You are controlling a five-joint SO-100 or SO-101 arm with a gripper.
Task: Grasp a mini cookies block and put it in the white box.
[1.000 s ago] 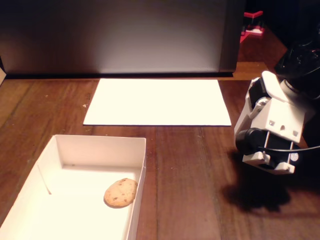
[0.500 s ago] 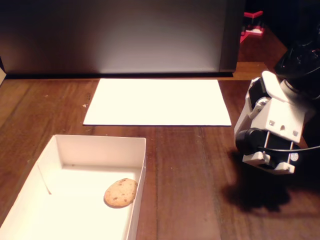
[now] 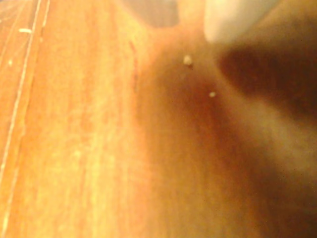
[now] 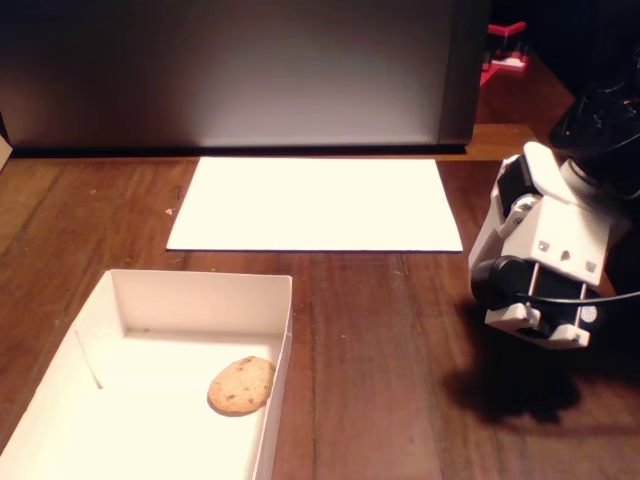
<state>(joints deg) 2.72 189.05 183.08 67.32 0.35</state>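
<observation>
Nothing has changed over the last second: in the fixed view the arm (image 4: 545, 255) sits at the same spot at the right edge, folded low over the worktop (image 4: 380, 350), and every object lies where it lay.

The cookie (image 4: 241, 385) rests flat on the floor of the box (image 4: 200, 290), close to the box's right wall, toward the far end. The box stands at the near left of the worktop. A flat white sheet (image 4: 315, 205) lies beyond it, apart from the box, with nothing on it.

The arm is well apart from the box, to its right. The fingers cannot be made out in the fixed view, and the wrist view gives only a blur of wood grain with two pale crumbs (image 3: 187, 60); whether they are open or closed cannot be told. Nothing appears to be held.

Judgement: with the cookie inside the box and the arm idle, the task appears complete.
</observation>
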